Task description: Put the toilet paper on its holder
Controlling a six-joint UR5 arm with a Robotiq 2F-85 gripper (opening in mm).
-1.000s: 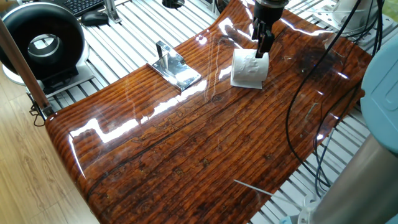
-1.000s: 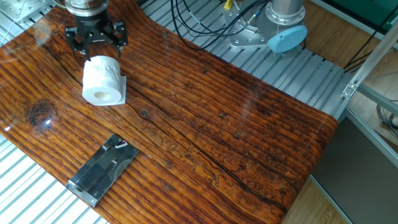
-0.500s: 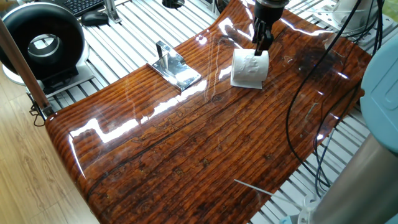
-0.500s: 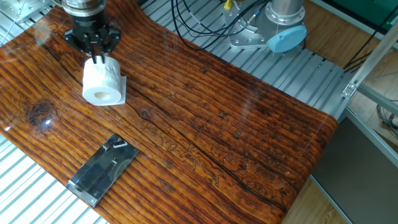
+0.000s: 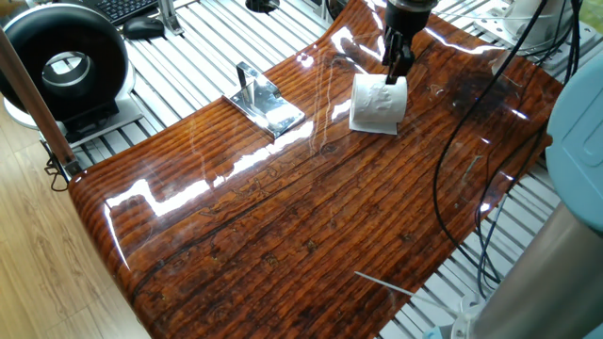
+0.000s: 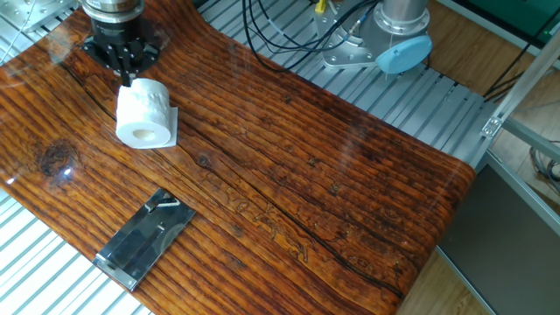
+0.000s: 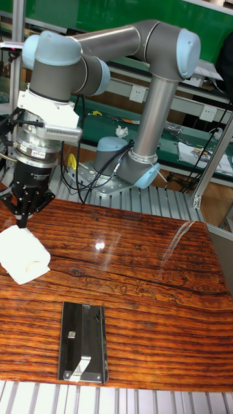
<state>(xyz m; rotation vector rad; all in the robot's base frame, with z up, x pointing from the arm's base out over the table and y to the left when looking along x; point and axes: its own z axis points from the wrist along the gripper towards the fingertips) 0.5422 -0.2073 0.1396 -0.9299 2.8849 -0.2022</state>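
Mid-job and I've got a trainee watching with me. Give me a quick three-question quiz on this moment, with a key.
1. True or false: the toilet paper is already on the holder.
2. Where is the gripper? A) at the roll's upper edge B) over the holder C) off the table
3. What stands upright on the holder's base plate?

Key: 1 false, it lies on the table, apart from the holder. 2 A. 3 a short metal bar.
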